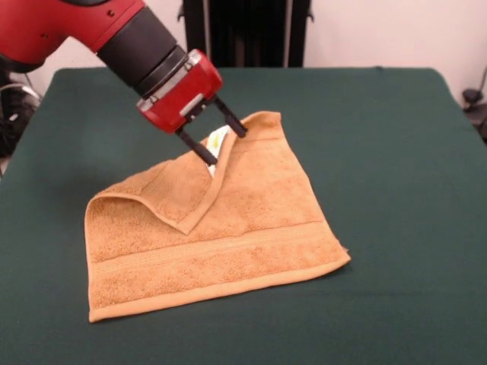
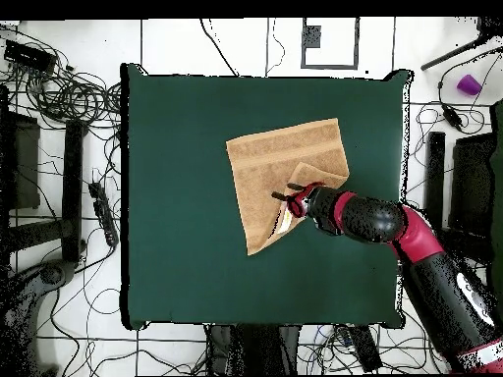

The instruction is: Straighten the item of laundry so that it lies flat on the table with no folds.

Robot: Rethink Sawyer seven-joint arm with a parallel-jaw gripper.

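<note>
The orange-tan towel (image 1: 251,220) lies on the dark green table (image 1: 396,152), right of centre in the overhead view (image 2: 280,157). One far corner is folded over onto the towel, its tip pointing at the front (image 1: 186,228). A border band runs along the front edge. The small white label (image 1: 218,141) shows at the fold's upper end. My gripper (image 1: 226,146) is up above the towel, tilted, with its two black fingers (image 1: 199,150) apart on either side of the label and the folded edge. It also shows in the overhead view (image 2: 290,201).
The red and black arm (image 2: 393,224) reaches in over the table's right side in the overhead view. Cables and dark equipment (image 2: 69,98) lie on the floor around the table.
</note>
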